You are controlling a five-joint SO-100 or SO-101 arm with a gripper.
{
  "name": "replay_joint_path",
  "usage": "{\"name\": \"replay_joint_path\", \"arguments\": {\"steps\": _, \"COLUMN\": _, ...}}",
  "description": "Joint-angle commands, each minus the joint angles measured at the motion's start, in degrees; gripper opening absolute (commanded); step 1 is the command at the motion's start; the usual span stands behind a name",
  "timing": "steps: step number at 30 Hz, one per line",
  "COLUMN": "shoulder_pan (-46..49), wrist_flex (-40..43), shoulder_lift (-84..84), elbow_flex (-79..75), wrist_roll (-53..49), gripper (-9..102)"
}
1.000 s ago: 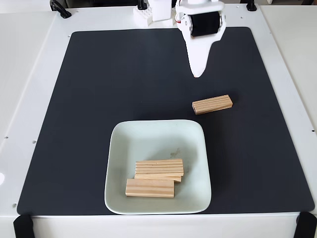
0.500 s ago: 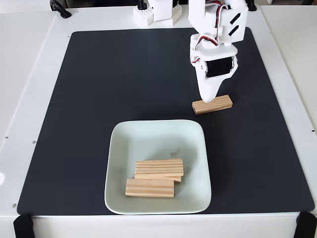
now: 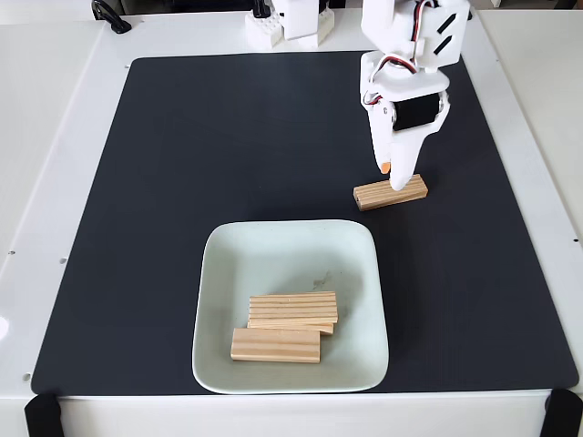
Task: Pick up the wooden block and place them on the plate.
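In the fixed view a light-tan wooden block [image 3: 368, 195] lies on the black mat, up and to the right of the plate. My white gripper [image 3: 393, 177] points down right over its middle. Its jaws stand a little apart, with an orange-tipped finger [image 3: 384, 167] to the left of the longer white one, which reaches the block's top. Nothing is held. The mint-green square plate [image 3: 273, 250] sits at the front centre. It carries three more wooden blocks: one [image 3: 293, 307] resting on another [image 3: 290, 327], and a third [image 3: 275, 345] in front of them.
The black mat [image 3: 182, 182] covers most of the white table [image 3: 55, 137]. The arm's base [image 3: 291, 23] stands at the far edge, with a black cable [image 3: 109, 15] at the far left. Black clamps [image 3: 41, 414] sit at the front corners.
The gripper has come forward and down from the far edge of the mat to the lone block, and its jaws have parted slightly. The blocks and the plate have not moved.
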Motion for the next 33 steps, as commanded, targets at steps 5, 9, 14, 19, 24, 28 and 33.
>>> {"name": "replay_joint_path", "arguments": {"steps": 5, "shoulder_pan": -0.26, "wrist_flex": -0.44, "shoulder_lift": 6.77, "elbow_flex": 6.68, "wrist_roll": 0.62, "gripper": 21}}
{"name": "replay_joint_path", "arguments": {"steps": 9, "shoulder_pan": 0.00, "wrist_flex": -0.44, "shoulder_lift": 6.68, "elbow_flex": 6.77, "wrist_roll": 0.62, "gripper": 21}}
{"name": "replay_joint_path", "arguments": {"steps": 14, "shoulder_pan": 0.09, "wrist_flex": -2.11, "shoulder_lift": 6.68, "elbow_flex": 6.50, "wrist_roll": 0.26, "gripper": 21}}
{"name": "replay_joint_path", "arguments": {"steps": 19, "shoulder_pan": 0.09, "wrist_flex": -4.57, "shoulder_lift": 6.59, "elbow_flex": 6.94, "wrist_roll": -0.18, "gripper": 21}}
{"name": "replay_joint_path", "arguments": {"steps": 24, "shoulder_pan": -0.09, "wrist_flex": -4.57, "shoulder_lift": 4.22, "elbow_flex": 6.24, "wrist_roll": 0.09, "gripper": 21}}
{"name": "replay_joint_path", "arguments": {"steps": 28, "shoulder_pan": 0.09, "wrist_flex": -4.57, "shoulder_lift": 2.99, "elbow_flex": 6.06, "wrist_roll": 0.09, "gripper": 21}}
{"name": "replay_joint_path", "arguments": {"steps": 33, "shoulder_pan": 0.18, "wrist_flex": -4.57, "shoulder_lift": 2.37, "elbow_flex": 6.06, "wrist_roll": 0.00, "gripper": 22}}
